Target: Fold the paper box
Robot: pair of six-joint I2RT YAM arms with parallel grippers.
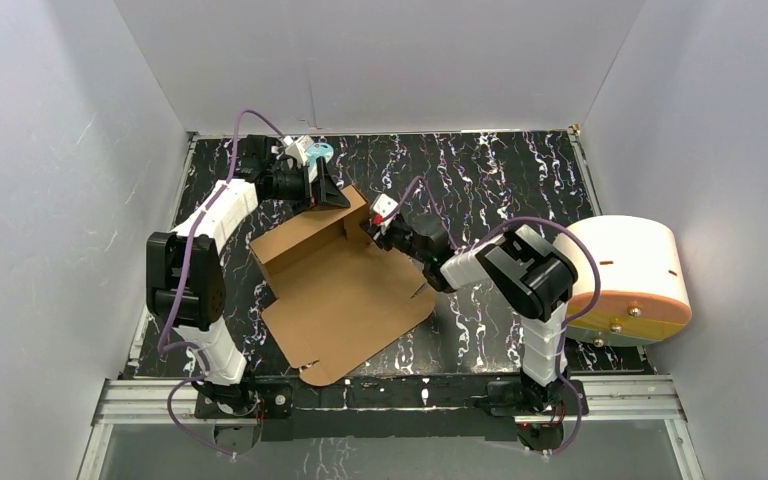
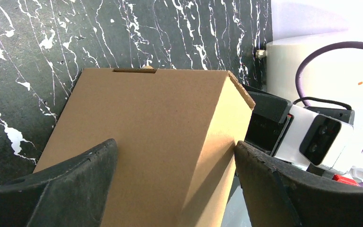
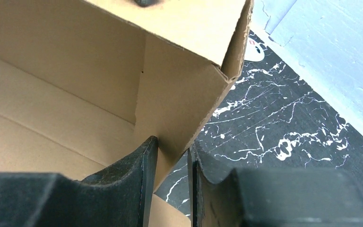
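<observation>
Right hand astride paper box wall

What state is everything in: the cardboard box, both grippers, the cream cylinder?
paper box: partly folded, back wall and one side flap raised, front panel flat.
left gripper: open wide, at the raised back wall.
right gripper: jaws narrow, astride the side flap; grip unclear.
cream cylinder: apparently on its side.

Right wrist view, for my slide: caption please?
Fingers straddling a raised flap of the box, marbled table beyond.
</observation>
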